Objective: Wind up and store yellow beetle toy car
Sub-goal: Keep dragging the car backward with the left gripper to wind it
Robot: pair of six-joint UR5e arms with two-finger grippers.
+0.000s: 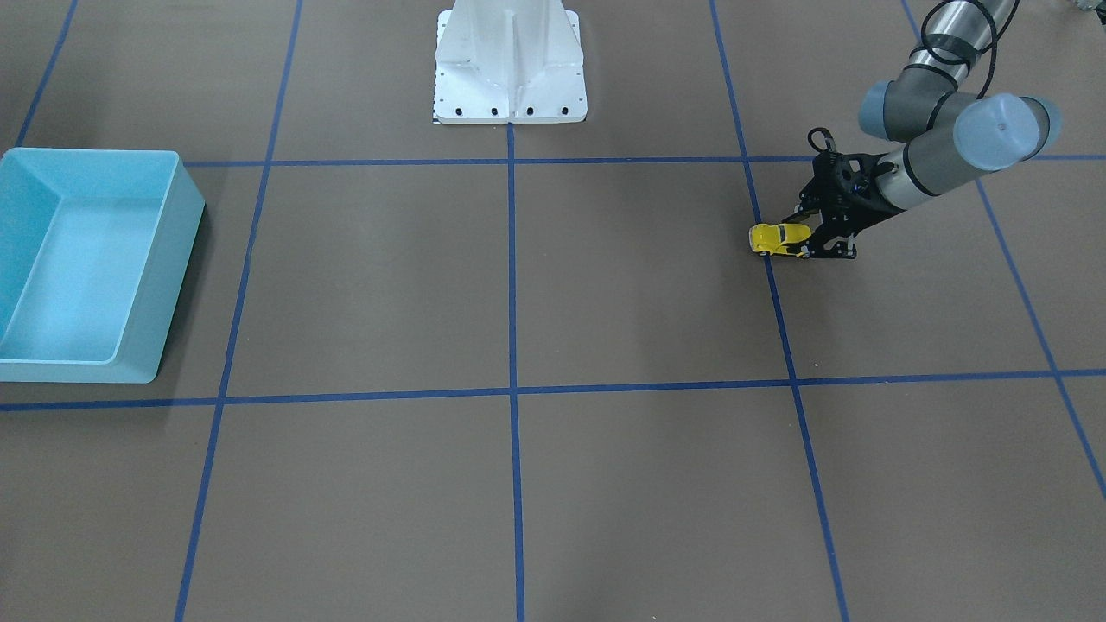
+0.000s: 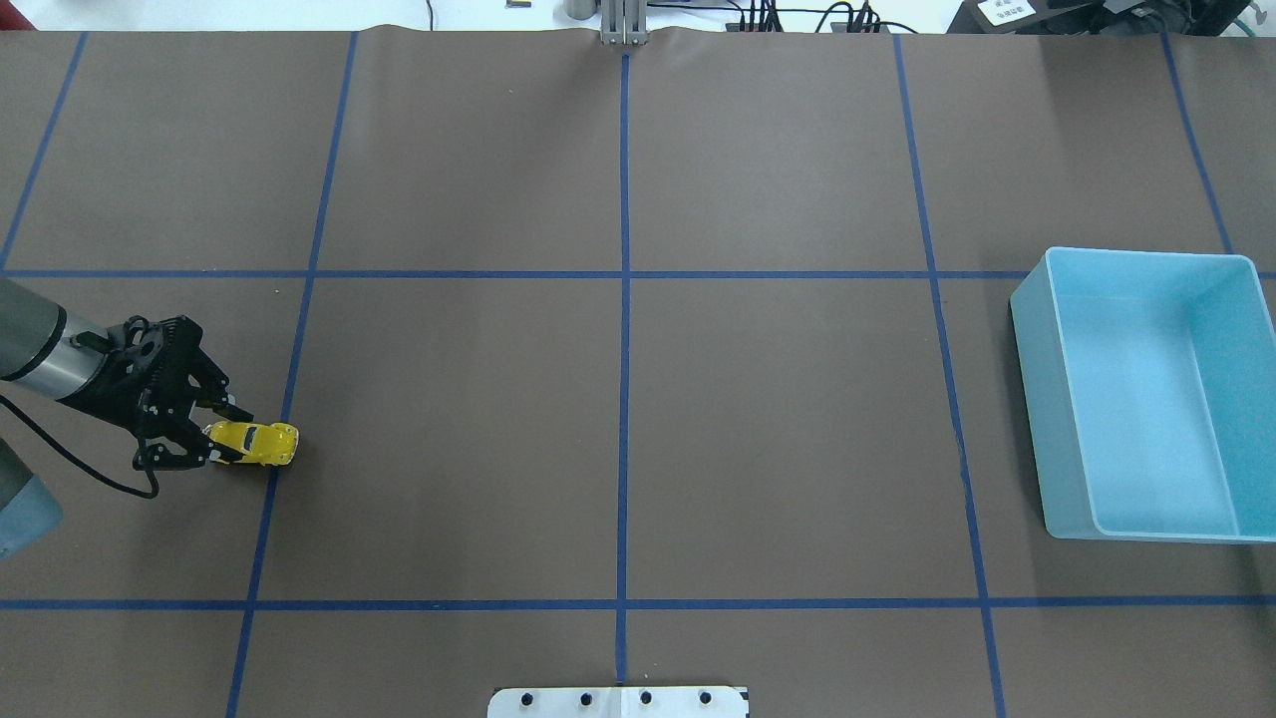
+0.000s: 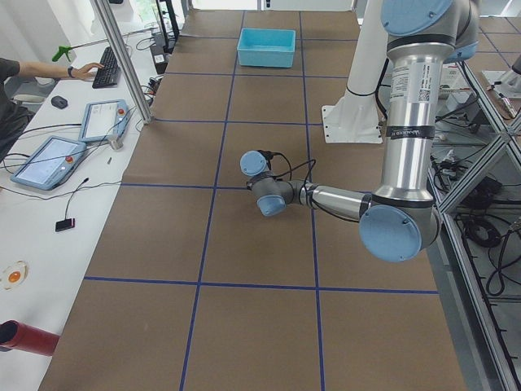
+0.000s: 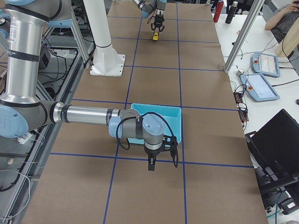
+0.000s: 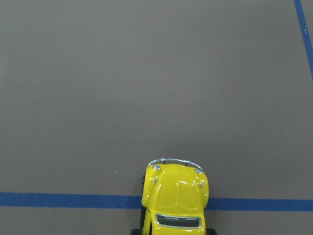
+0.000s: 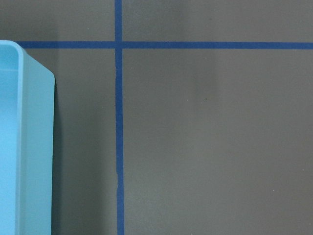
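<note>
The left gripper (image 2: pixel 230 436) clamps the rear of the yellow beetle toy car (image 2: pixel 263 442), which sits wheels-down on a blue tape line (image 2: pixel 261 529) on the left half of the table (image 2: pixel 758 419), well apart from the light blue bin (image 2: pixel 1033 399).

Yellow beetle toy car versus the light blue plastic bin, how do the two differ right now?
The tiny glossy yellow beetle toy car is far smaller than the light blue plastic bin. The car sits on the robot's left, its rear between the fingers of the left gripper; the bin stands far to the right, untouched. The car is a rounded closed body; the bin is an open, empty box. Both rest on the brown table.
</note>
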